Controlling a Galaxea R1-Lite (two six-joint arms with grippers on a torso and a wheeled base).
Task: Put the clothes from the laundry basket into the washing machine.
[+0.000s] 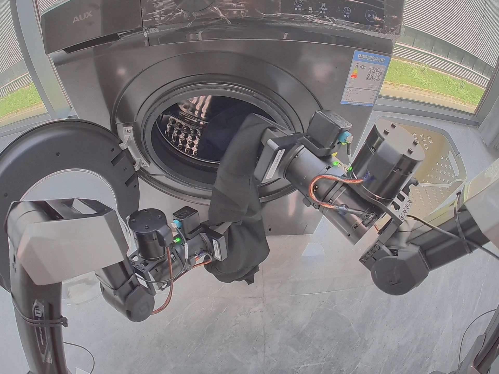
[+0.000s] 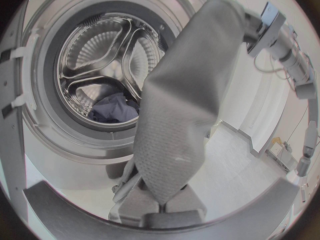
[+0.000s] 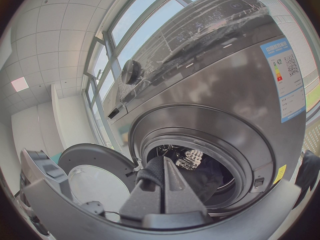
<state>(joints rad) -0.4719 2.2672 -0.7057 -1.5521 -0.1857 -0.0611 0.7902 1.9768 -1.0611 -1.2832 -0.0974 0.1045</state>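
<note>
Head view: my right tool (image 3: 162, 170) clamps the garment (image 1: 236, 198) at the washer (image 1: 312, 68) mouth; my left tool (image 2: 160, 200) clamps its tail below that. I'd push the top deep, then feed the tail.

A garment (image 1: 236, 203) hangs before the washing machine (image 1: 312, 71), basket (image 1: 442, 157) right.
</note>
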